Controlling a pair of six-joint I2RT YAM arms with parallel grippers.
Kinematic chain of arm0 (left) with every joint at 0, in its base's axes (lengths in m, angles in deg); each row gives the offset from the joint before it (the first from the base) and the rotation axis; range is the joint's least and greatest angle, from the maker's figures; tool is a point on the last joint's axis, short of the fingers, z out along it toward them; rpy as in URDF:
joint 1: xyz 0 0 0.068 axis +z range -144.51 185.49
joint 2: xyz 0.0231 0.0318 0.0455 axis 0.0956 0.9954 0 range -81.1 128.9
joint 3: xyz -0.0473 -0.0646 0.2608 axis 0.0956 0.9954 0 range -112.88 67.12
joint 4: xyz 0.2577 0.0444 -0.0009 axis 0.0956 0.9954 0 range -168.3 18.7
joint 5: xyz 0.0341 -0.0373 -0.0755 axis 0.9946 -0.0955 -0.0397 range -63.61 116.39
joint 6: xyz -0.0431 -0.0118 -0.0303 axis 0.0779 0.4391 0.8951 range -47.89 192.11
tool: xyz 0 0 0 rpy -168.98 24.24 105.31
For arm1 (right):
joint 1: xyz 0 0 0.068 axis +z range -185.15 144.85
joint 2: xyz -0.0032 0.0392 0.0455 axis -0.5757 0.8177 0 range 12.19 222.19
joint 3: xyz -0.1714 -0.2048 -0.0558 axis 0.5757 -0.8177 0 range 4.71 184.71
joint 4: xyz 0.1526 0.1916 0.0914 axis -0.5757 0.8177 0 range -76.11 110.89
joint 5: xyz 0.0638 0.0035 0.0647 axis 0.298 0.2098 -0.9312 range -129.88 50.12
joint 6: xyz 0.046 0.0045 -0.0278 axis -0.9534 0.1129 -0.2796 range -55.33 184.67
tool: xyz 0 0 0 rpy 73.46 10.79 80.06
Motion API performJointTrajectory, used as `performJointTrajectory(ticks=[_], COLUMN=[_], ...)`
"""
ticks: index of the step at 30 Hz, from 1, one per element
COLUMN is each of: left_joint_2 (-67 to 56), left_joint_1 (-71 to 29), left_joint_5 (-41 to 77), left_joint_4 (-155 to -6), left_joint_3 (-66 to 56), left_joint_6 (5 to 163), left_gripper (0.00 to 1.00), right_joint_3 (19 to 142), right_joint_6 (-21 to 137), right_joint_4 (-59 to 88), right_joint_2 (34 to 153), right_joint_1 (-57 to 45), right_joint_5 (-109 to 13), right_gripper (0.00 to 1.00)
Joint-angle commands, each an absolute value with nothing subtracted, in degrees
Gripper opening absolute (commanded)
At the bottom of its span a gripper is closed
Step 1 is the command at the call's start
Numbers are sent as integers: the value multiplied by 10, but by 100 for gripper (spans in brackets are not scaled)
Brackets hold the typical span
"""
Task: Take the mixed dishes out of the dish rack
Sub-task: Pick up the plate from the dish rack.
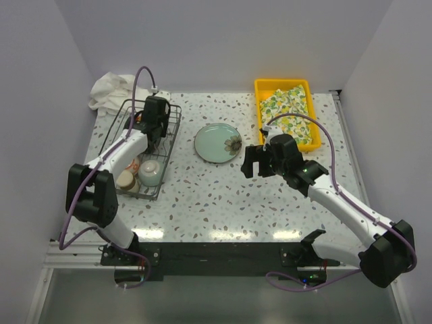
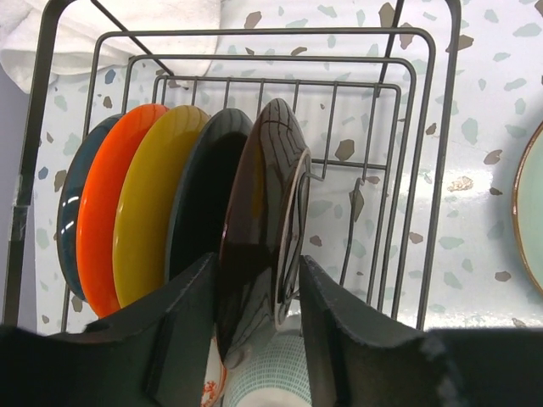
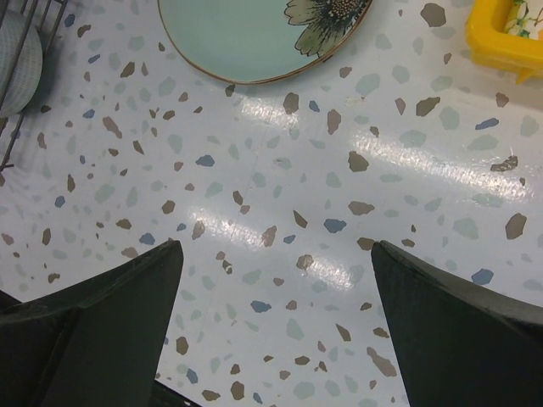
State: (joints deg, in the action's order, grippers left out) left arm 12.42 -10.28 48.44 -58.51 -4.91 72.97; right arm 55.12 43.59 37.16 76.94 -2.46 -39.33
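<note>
Terrazzo tabletop point(image 2: 484, 102): dark red plate point(image 2: 259, 229) between left jaws

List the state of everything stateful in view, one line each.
Dark wire dish rack: loaded.
Dark red glossy round plate: upright in rack, not yet gripped, not lifted.
Left gripper: closing on that plate's rim.
Right gripper: open, empty, above table.
Row of teal, orange, yellow and dark round plates: upright in slots.
Whitish cup: in rack.
Pale green flower-print round plate: flat on table, unloaded.
White cloth: crumpled behind rack.

A lab test booth: plain white walls point(image 1: 223, 40) enclose a terrazzo table point(image 1: 209, 202).
</note>
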Motion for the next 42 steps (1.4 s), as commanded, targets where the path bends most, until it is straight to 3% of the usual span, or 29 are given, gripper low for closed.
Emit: performJointTrajectory(ticks=[1, 8, 27, 37, 42], left_joint_2=[137, 151, 166, 142, 120], left_joint_1=[-92, -80, -53, -42, -39], left_joint_5=[478, 451, 371, 340, 325], left_joint_4=[-596, -584, -545, -520, -498], left_joint_3=[-78, -87, -97, -112, -135], left_joint_6=[724, 726, 730, 731, 732], left_gripper=[44, 35, 39, 17, 15], right_joint_3=[551, 551, 543, 538, 539], right_joint_6=[445, 447, 440, 436, 433], right_joint_4=[369, 371, 367, 365, 360], right_joint_2=[756, 759, 761, 753, 755], right_joint_1=[-24, -25, -24, -24, -25], right_joint_5=[-385, -386, -396, -398, -397], right_gripper=[97, 97, 97, 97, 97])
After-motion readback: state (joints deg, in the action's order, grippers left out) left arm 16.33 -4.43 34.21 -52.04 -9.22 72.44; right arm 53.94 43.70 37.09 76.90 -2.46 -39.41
